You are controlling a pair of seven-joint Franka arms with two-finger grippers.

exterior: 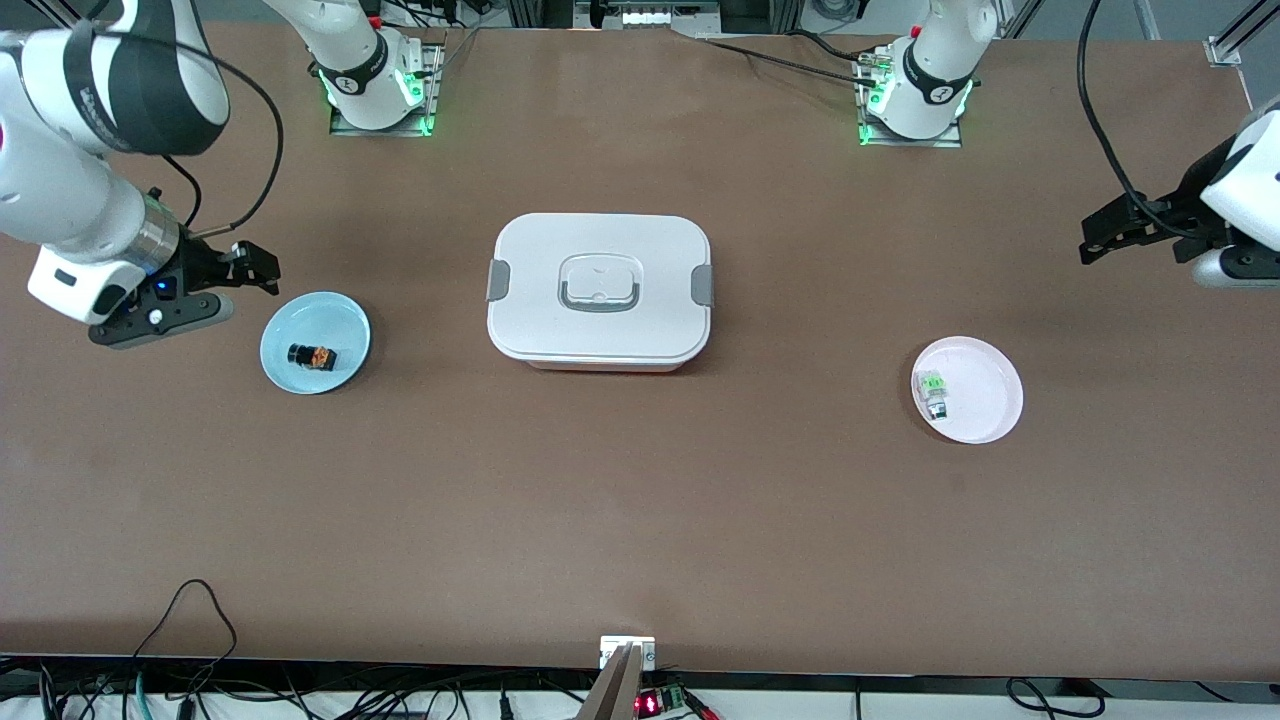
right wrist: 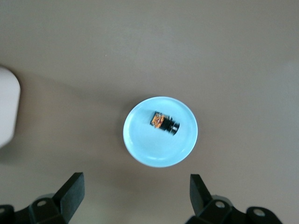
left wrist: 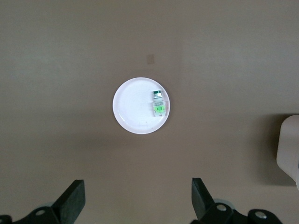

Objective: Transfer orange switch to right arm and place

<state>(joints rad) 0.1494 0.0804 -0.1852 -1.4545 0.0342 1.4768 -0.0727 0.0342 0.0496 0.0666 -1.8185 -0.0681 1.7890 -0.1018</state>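
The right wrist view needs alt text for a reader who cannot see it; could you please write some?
An orange switch lies on its side in a light blue plate on a brown table. The right claw hangs open above the table near the plate, holding nothing. A white container shows at the picture's edge.

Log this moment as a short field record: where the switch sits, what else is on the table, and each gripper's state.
orange switch: lying in the blue plate, toward the right arm's end
green component: in the white plate, toward the left arm's end
lidded white box: mid-table, closed
right gripper: open, empty, beside the blue plate
left gripper: open, empty, drawing back
handover: done
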